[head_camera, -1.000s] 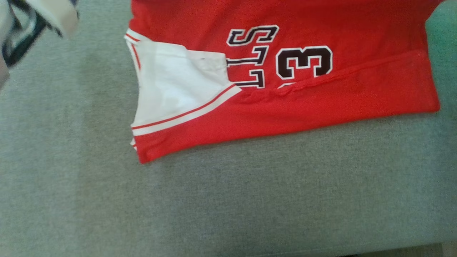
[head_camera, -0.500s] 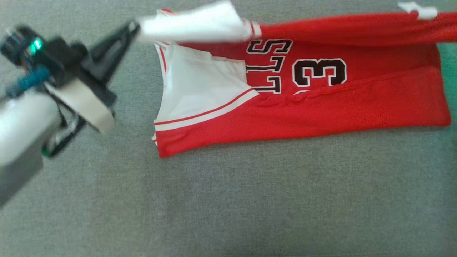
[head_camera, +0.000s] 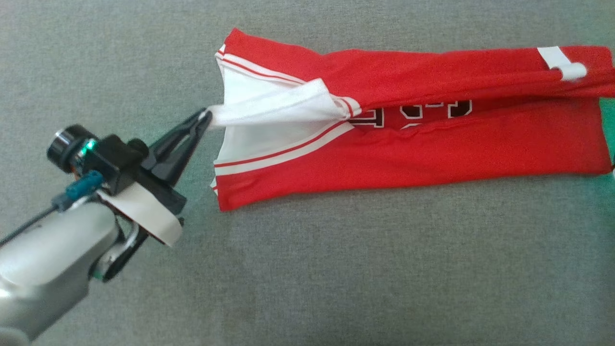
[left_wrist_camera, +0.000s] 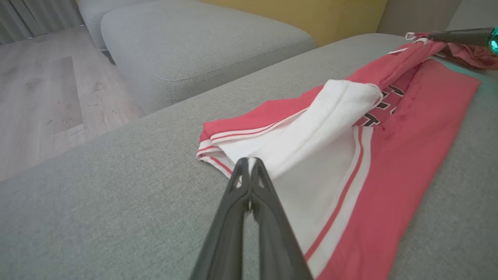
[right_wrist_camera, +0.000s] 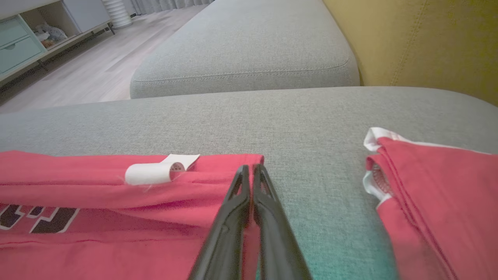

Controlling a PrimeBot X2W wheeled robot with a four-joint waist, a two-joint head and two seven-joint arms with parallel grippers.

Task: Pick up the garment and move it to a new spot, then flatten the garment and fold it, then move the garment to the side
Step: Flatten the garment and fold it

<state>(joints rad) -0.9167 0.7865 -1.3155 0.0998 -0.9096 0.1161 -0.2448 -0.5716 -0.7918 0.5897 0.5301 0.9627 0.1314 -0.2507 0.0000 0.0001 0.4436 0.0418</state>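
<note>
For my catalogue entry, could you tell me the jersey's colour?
Red jersey with white sections; best in head view.

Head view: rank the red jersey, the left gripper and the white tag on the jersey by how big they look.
1. jersey: largest by far.
2. left gripper: much smaller; it may be nearer the camera, which would make it look bigger.
3. white tag: clearly smallest.

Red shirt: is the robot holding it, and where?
Yes. The left fingers pinch the red shirt by its white edge. The right fingers pinch the red edge at the other end.
</note>
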